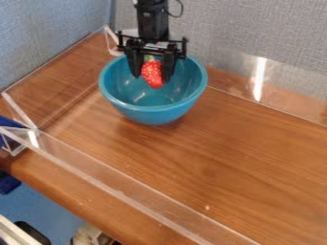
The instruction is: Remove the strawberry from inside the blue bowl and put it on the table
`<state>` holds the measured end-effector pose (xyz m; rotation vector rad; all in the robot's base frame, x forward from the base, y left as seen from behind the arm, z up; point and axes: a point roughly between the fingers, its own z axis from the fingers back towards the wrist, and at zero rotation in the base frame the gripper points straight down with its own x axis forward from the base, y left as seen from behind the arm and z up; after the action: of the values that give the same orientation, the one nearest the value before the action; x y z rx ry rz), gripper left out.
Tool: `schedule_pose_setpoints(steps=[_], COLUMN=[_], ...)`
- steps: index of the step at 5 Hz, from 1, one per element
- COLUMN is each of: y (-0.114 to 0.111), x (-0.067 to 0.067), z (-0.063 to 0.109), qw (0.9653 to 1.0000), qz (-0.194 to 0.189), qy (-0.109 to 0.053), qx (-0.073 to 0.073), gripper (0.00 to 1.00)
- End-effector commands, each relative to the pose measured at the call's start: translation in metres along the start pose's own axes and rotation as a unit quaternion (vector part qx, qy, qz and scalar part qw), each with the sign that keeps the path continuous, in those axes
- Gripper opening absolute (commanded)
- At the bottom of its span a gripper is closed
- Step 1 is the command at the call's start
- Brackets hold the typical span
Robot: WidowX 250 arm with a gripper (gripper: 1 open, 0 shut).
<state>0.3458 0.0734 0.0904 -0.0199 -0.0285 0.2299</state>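
Red toy strawberry (pixel 153 74), small, gripped between the two dark fingers of the gripper (pixel 153 73); the jaws stand narrow, closed on the fruit from either side, and its lower tip hangs just below the fingertips. Gripper: black, pointing straight down from a black arm that rises out of the top of the frame, with a short crossbar spreading above the fingers. Position of the fruit: clear of the bowl's floor, hanging at about rim height over the back half of the blue bowl (pixel 144 106), within its outline as seen from this camera; whether it touches the inner wall cannot be told, though it appears apart from it. Bowl: glossy turquoise-blue, round, wide and deep, upright, standing on the table (pixel 179 163) toward the far left part of it, near the back wall. Table: brown wood-grain top, polished, with low clear acrylic walls (pixel 262 78) along its edges. Backdrop: grey-blue textured panel (pixel 243 29) behind the table.
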Motion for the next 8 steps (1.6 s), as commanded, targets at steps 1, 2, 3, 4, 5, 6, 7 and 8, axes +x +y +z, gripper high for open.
schedule_pose_setpoints(steps=[1, 2, 3, 4, 5, 6, 7, 8], y=[-0.005, -0.007, -0.010, -0.022, -0.028, -0.035, -0.042, -0.049], x=[0.002, 0.001, 0.000, -0.004, -0.007, -0.011, -0.016, -0.020], z=[0.036, 0.039, 0.047, 0.073, 0.073, 0.074, 0.074, 0.074], qw=[0.9987, 0.9984, 0.9978, 0.9952, 0.9947, 0.9941, 0.9933, 0.9925], qz=[-0.012, -0.019, -0.028, -0.046, -0.057, -0.068, -0.081, -0.093], qy=[-0.049, -0.053, -0.060, -0.087, -0.085, -0.084, -0.082, -0.080], qx=[0.003, 0.004, 0.005, 0.005, 0.005, 0.005, 0.005, 0.005], gripper=[0.00, 0.00, 0.00, 0.00, 0.00, 0.00, 0.00, 0.00])
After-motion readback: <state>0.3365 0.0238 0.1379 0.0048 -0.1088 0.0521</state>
